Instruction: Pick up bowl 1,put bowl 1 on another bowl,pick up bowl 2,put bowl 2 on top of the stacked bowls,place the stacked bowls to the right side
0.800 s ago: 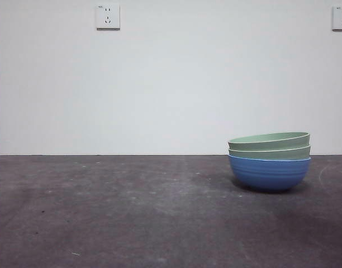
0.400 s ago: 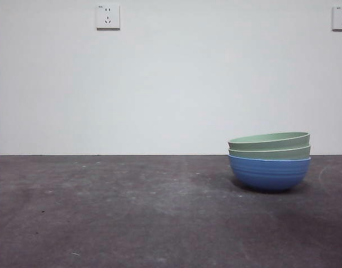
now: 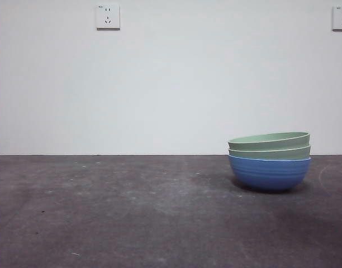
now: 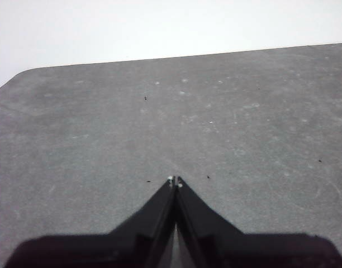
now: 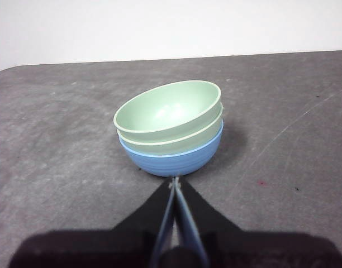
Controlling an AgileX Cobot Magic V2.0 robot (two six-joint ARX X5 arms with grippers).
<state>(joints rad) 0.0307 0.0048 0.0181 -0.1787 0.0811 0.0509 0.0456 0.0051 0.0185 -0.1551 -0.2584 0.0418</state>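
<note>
Nothing has shifted in the last second: across the front view the stack of bowls (image 3: 269,161) sits in the same spot at the right of the frame, a little below the middle, on the dark table (image 3: 132,212). That stillness tells me the work is done rather than stalled. The blue bowl (image 3: 269,173) is at the bottom, and the two green bowls (image 3: 269,145) are nested in it, their rims tilted slightly so the pile leans a bit. It rests on its own; nothing of mine touches it.

My right claw (image 5: 175,180) is pulled back, its jaws pressed together and empty, with the tips pointing at the blue bowl's near side but apart from it. My left claw (image 4: 175,181) is likewise closed on nothing, over bare table. In the front view neither arm shows at all.

I judge the task complete: both green bowls stacked, the pile set to the right. The tilt looks harmless so long as I leave it alone.
</note>
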